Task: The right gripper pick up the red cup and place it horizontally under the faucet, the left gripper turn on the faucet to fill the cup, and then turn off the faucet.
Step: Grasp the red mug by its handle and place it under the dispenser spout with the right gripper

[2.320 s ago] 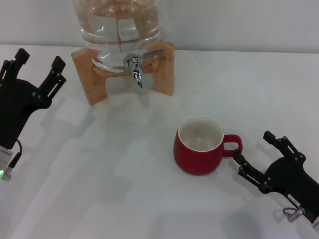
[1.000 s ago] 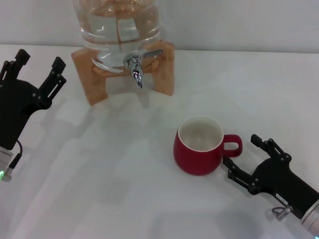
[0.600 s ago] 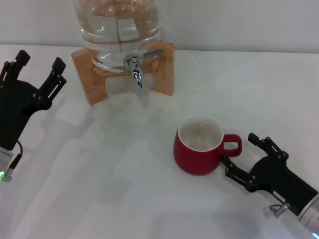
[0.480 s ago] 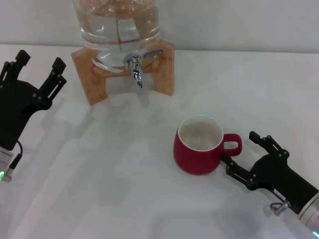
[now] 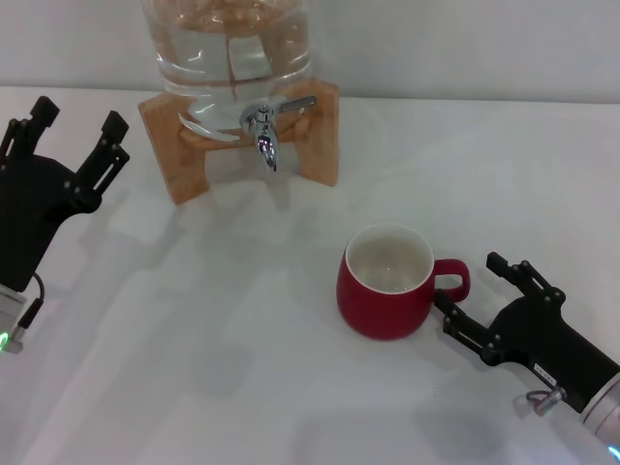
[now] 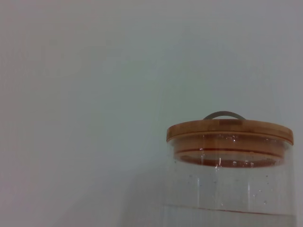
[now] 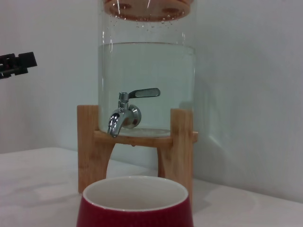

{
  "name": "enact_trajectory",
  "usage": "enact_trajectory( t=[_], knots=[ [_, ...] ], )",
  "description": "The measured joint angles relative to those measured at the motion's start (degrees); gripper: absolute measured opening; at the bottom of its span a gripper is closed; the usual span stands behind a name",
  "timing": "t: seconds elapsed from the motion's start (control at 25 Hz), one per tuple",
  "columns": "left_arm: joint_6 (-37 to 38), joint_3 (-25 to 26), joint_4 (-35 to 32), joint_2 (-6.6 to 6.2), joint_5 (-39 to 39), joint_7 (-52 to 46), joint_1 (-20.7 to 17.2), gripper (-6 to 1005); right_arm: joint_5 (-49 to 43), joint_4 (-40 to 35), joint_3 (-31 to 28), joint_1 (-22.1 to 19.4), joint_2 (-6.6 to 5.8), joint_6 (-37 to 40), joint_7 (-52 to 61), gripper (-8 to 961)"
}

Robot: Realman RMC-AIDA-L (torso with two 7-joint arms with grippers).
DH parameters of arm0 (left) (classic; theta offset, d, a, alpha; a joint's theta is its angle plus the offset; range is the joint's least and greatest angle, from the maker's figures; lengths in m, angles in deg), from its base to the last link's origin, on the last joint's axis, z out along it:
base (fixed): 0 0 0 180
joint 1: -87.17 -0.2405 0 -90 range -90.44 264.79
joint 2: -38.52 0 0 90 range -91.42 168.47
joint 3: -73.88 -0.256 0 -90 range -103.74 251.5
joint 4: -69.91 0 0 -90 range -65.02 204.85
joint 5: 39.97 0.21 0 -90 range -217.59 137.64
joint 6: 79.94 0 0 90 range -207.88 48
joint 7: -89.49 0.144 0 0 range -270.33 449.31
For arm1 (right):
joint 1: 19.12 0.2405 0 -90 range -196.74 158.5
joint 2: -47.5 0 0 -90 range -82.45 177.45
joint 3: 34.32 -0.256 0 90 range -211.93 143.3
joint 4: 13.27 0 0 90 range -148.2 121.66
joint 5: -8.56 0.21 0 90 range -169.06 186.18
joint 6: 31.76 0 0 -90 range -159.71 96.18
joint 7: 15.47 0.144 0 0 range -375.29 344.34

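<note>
The red cup (image 5: 386,283) stands upright on the white table, empty, with its handle (image 5: 451,279) pointing to the right. My right gripper (image 5: 472,287) is open at the handle, one finger on each side of it, not closed on it. The right wrist view shows the cup's rim (image 7: 136,194) close in front. The chrome faucet (image 5: 263,128) sticks out of the water jar at the back, also in the right wrist view (image 7: 124,113). My left gripper (image 5: 70,123) is open and empty at the far left, apart from the faucet.
The glass water jar (image 5: 228,44) sits on a wooden stand (image 5: 321,136) at the back centre. Its wooden lid (image 6: 229,134) shows in the left wrist view. The white table (image 5: 252,320) spreads between stand and cup.
My right gripper has slid left toward the cup until its fingers flank the handle. The cup, faucet and left gripper have not moved.
</note>
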Motion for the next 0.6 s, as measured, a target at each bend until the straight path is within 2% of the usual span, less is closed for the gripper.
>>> enact_trajectory(
  t=[0.6],
  knots=[
    [0.0, 0.0, 0.0, -0.09, 0.0, 0.0, 0.0, 875, 0.7, 0.7, -1.8, 0.2, 0.0, -1.5, 0.0, 822]
  ],
)
